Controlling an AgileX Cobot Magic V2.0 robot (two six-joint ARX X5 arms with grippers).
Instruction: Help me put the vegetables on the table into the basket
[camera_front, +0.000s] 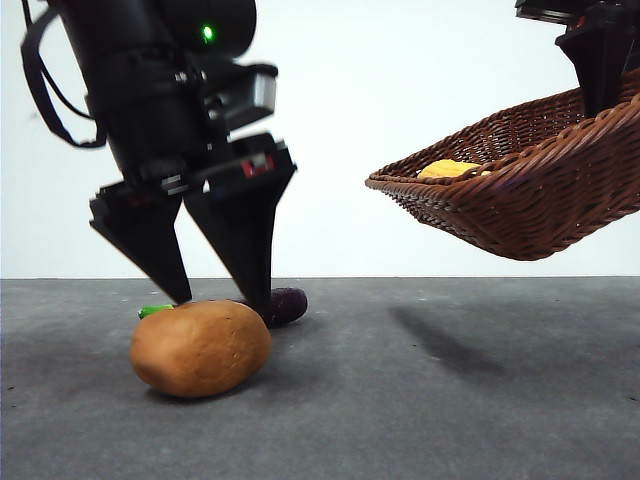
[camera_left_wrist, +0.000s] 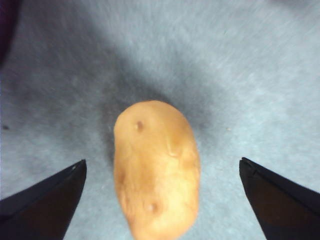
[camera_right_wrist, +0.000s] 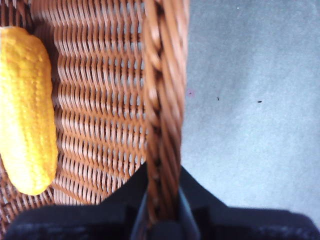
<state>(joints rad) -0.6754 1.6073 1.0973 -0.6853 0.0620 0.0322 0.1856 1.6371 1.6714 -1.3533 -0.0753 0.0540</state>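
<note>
The orange-brown potato (camera_front: 201, 347) (camera_left_wrist: 156, 167) lies on the dark grey table (camera_front: 420, 400). My left gripper (camera_front: 222, 298) (camera_left_wrist: 160, 200) hangs open right above it, one jaw on each side. Behind the potato lies the purple eggplant (camera_front: 287, 304), its green stem (camera_front: 154, 311) poking out on the left. The brown wicker basket (camera_front: 520, 190) is lifted off the table and tilted at the upper right. My right gripper (camera_front: 603, 95) (camera_right_wrist: 162, 212) is shut on its braided rim (camera_right_wrist: 165, 100). The yellow corn cob (camera_front: 447, 170) (camera_right_wrist: 27, 107) rests inside the basket.
The basket casts a shadow (camera_front: 440, 340) on the table below it.
</note>
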